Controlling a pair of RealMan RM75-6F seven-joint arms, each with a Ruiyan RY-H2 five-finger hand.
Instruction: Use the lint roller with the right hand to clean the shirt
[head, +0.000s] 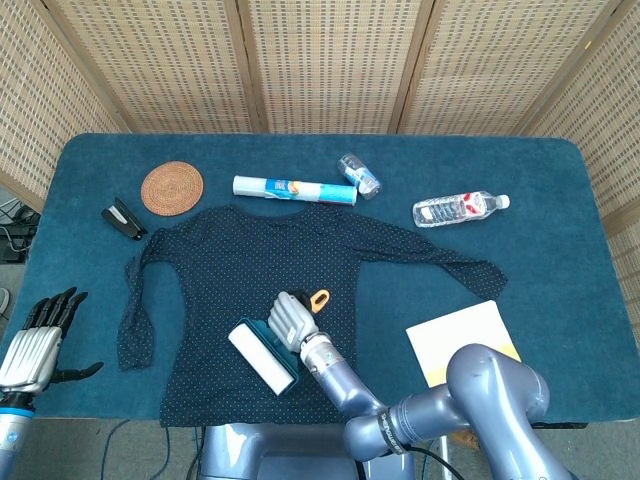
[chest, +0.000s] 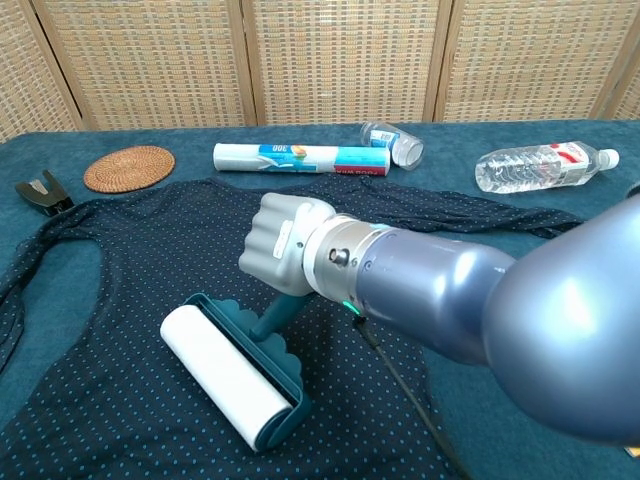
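Observation:
A dark blue dotted shirt (head: 230, 280) (chest: 110, 290) lies flat across the middle of the table. My right hand (head: 291, 319) (chest: 285, 243) grips the teal handle of the lint roller (head: 259, 357) (chest: 227, 375). Its white roll presses on the shirt's lower front, near the hem. An orange end of the handle (head: 319, 297) sticks out past the hand in the head view. My left hand (head: 38, 335) hangs off the table's near left corner, fingers spread and holding nothing.
Along the far side lie a woven coaster (head: 172, 187), a black clip (head: 123, 217), a white tube (head: 293, 189), a small bottle (head: 359, 175) and a water bottle (head: 460, 208). A white and yellow booklet (head: 461, 340) sits at the near right.

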